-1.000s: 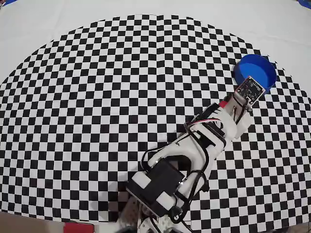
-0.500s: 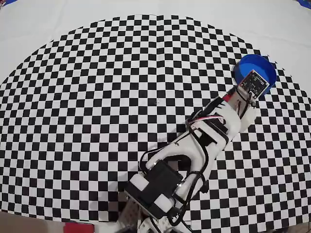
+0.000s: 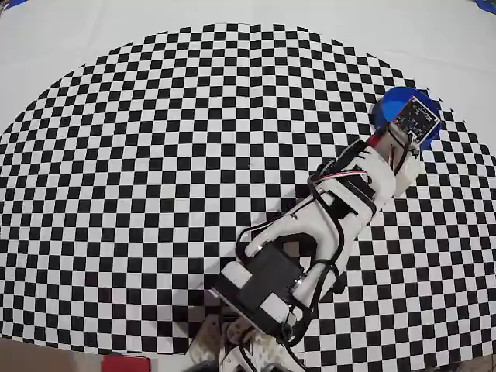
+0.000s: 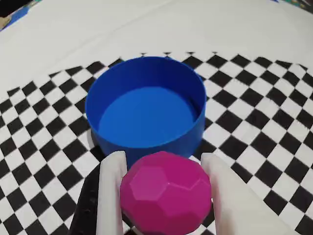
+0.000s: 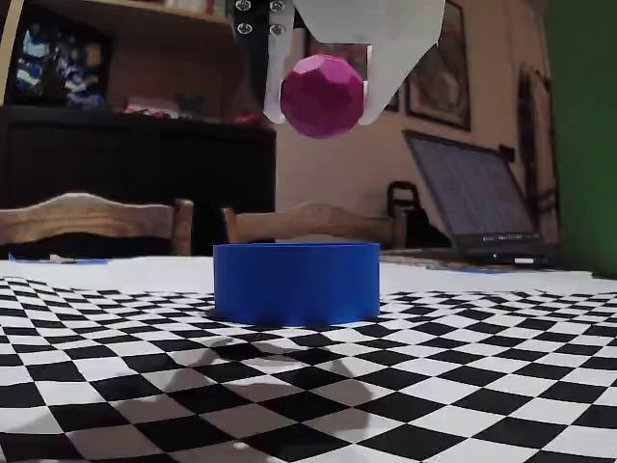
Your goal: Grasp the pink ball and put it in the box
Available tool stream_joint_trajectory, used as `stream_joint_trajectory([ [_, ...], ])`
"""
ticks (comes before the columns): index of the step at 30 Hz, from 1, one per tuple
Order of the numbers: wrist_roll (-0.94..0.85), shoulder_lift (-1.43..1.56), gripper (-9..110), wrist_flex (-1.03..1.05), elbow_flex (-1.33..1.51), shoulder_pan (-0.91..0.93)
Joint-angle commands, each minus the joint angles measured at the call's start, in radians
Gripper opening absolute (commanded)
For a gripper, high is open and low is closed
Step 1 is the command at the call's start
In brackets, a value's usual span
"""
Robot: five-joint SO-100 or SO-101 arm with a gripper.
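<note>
My gripper is closed on the pink ball, one white finger pressed to each side of it, so the ball sits firmly between them and clear of the cloth. In the fixed view the ball hangs high above the box, with plenty of open air between its underside and the blue rim.

The relation that matters is whether the ball is over the opening or only over the near wall. From the wrist view the box lies just ahead of my fingers, its near wall almost under the ball's front edge and its empty floor beyond that. From the fixed view the ball appears within the box's width, a little to the right of its middle. In the overhead view my wrist covers most of the box, so I cannot confirm depth there.

I judge that a short reach forward would centre the ball before release. A sphere has no long axis to align. The checkered cloth around the box is bare, so nothing obstructs me.
</note>
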Motion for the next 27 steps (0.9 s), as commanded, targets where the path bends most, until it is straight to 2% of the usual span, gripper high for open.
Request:
stream_joint_trajectory([
  [1, -0.003, -0.028, 0, -0.006, -0.083, 0.006],
  [27, -0.003, -0.307, 0, 0.015, -0.354, -0.029],
])
